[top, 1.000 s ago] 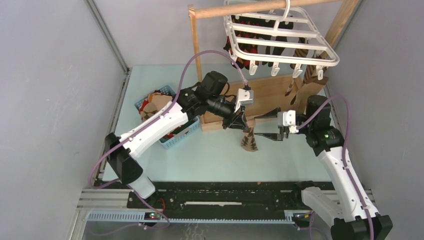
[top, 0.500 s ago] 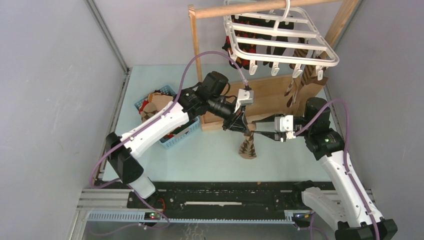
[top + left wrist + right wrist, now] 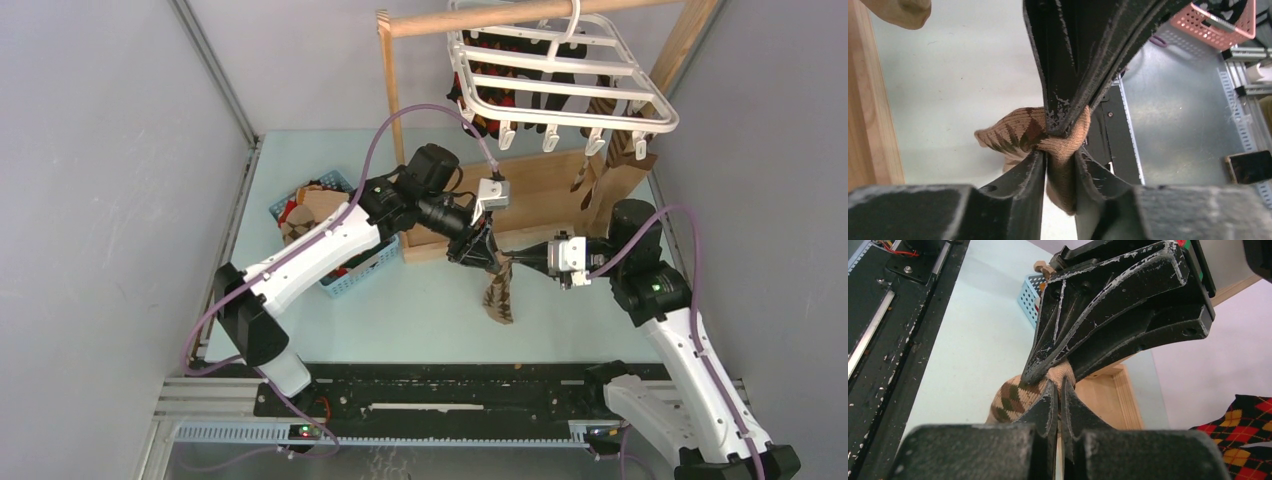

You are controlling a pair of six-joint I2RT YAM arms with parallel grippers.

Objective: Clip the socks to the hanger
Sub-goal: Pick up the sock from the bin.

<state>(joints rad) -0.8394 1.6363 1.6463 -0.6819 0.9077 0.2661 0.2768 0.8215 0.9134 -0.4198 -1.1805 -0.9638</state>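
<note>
A brown argyle sock [image 3: 497, 295] hangs above the table between the two arms. My left gripper [image 3: 488, 258] holds its top from the left; in the left wrist view its jaws [image 3: 1058, 155] stand slightly apart with the bunched cuff [image 3: 1068, 150] still between them. My right gripper [image 3: 512, 262] meets it from the right and is shut on the same cuff, its fingertips [image 3: 1059, 385] pinching fabric just under the left gripper's fingers [image 3: 1048, 367]. The sock's patterned body [image 3: 1010, 397] droops below. The white hanger [image 3: 560, 80] hangs on the wooden rail at the back, with socks [image 3: 490, 105] clipped to it.
A blue mesh basket [image 3: 335, 270] with more socks sits left of the wooden stand's base [image 3: 535, 195]. The stand's post [image 3: 392, 90] and rail [image 3: 470, 18] rise behind the grippers. A tan sock [image 3: 612, 170] dangles at the hanger's right corner. Grey walls close both sides.
My right gripper shut on the sock's top. The left jaws slackened a little. The sock's lower end swung slightly.
</note>
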